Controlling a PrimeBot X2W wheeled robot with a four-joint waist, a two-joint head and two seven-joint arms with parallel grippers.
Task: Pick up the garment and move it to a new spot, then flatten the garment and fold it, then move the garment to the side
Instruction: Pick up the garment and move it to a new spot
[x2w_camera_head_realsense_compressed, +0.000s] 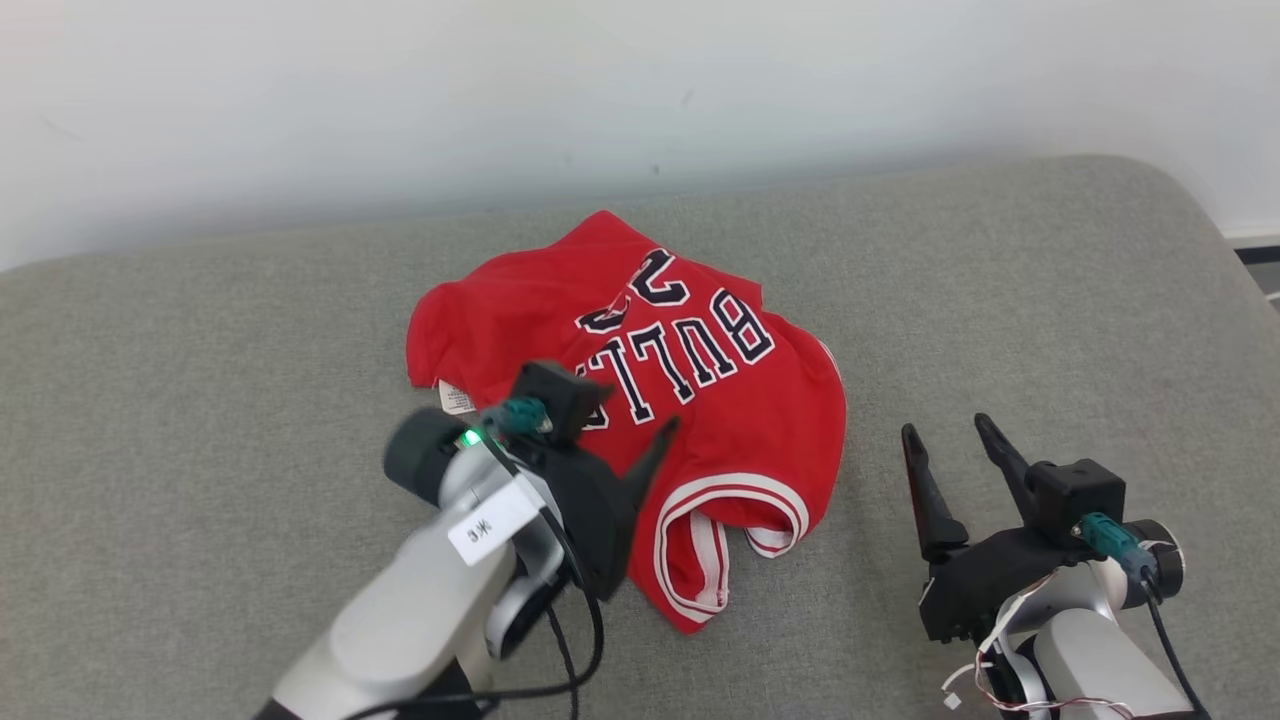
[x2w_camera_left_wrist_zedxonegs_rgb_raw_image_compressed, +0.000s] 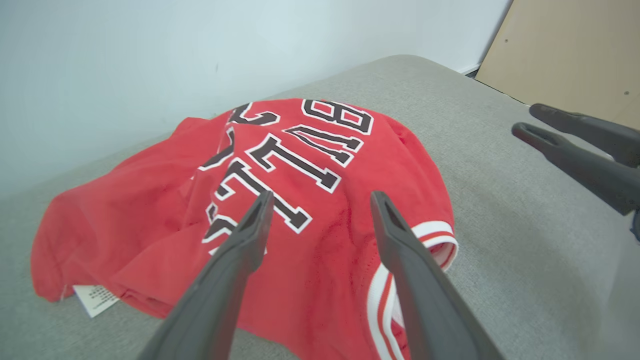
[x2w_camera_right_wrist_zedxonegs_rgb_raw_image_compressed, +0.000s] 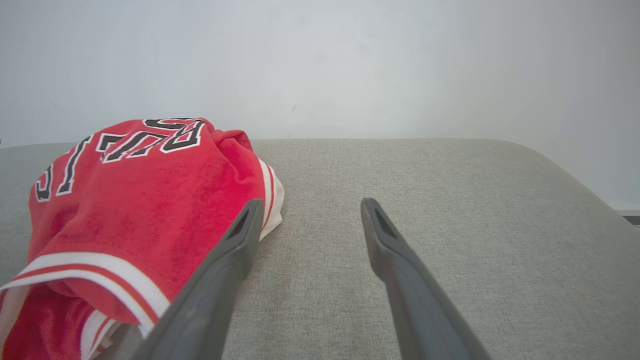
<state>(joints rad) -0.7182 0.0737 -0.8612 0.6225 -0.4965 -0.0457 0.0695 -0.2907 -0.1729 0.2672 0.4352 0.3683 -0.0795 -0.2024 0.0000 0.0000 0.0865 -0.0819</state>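
So, the red garment (x2w_camera_head_realsense_compressed: 760, 420) is found crumpled in a loose heap around the middle of the grey fabric-covered worktop (x2w_camera_head_realsense_compressed: 1050, 300), not flattened at all. It's a basketball jersey, and the dark "BULLS" lettering (x2w_camera_head_realsense_compressed: 690, 360) is seen upside down from the head view, with part of a number behind it half lost in the folds. A white-and-red trimmed armhole (x2w_camera_head_realsense_compressed: 730, 500) is bunched at the near edge, and a small white care tag (x2w_camera_head_realsense_compressed: 457, 398) is poking out on the left side.

The left pincer (x2w_camera_left_wrist_zedxonegs_rgb_raw_image_compressed: 321, 200) is held over the near-left part of the heap, pointed mostly forward and only slightly down. Its two fingers are spread wide apart and nothing is gripped between them. Whether the tips are actually touching the cloth can't be told for sure.

The right pincer (x2w_camera_head_realsense_compressed: 947, 428) is parked just beside the garment's right edge, over bare grey fabric. It's also spread wide with nothing in it, and from its own wrist view the jersey is seen just off its left finger (x2w_camera_right_wrist_zedxonegs_rgb_raw_image_compressed: 235, 245).

A plain white wall (x2w_camera_head_realsense_compressed: 600, 90) is seen behind the worktop, and a beige panel (x2w_camera_left_wrist_zedxonegs_rgb_raw_image_compressed: 565, 45) is visible off to the far right.
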